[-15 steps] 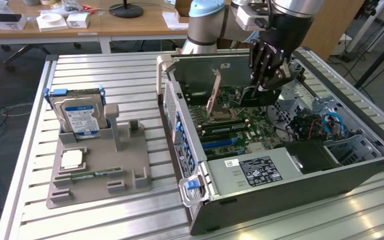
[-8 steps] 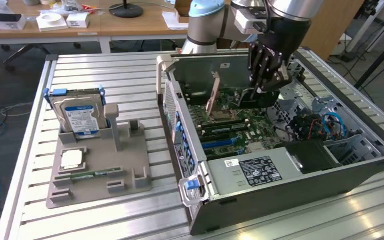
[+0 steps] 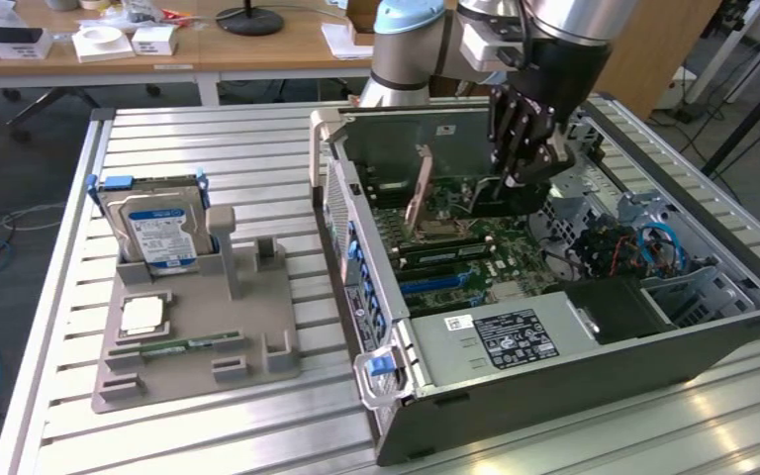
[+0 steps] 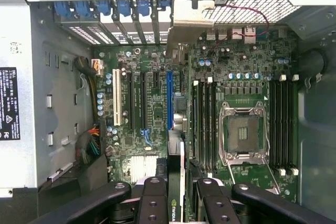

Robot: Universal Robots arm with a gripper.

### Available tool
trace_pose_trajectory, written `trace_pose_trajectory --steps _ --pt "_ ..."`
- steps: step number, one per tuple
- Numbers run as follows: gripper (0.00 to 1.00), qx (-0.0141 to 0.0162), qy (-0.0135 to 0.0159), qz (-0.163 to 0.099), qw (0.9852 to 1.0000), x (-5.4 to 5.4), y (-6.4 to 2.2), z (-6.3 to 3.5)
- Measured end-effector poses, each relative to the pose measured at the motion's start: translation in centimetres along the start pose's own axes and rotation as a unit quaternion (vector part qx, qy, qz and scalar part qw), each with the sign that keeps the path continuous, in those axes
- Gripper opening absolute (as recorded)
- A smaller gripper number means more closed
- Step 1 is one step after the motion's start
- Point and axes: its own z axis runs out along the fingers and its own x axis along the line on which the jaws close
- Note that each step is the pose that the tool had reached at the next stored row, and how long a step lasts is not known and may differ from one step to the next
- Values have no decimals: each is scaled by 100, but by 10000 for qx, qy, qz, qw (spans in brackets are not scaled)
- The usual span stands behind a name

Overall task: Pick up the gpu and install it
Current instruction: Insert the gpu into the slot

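The gpu (image 4: 175,190) is seen edge-on, a thin dark card with a green logo, clamped between the black fingers (image 4: 152,203) of my gripper (image 4: 177,205). In the exterior view my gripper (image 3: 528,176) hangs inside the open computer case (image 3: 394,396), shut on the dark gpu (image 3: 506,201), which it holds upright just above the motherboard (image 3: 486,252). In the wrist view the card lines up roughly with the blue expansion slot (image 4: 169,100) on the motherboard (image 4: 152,56), and it stays clear of the board.
A grey holder tray (image 3: 202,381) on the slatted table carries a silver hard drive (image 3: 155,233), a slim green memory stick (image 3: 195,344) and a small square chip (image 3: 142,315). Inside the case are the power supply (image 3: 513,336), cables (image 3: 617,247) and the processor socket (image 4: 242,135).
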Motion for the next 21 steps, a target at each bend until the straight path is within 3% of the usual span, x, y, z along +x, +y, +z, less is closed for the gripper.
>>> trace_pose_trajectory --steps 21 --pt "26 8 1 -30 10000 1 10 292"
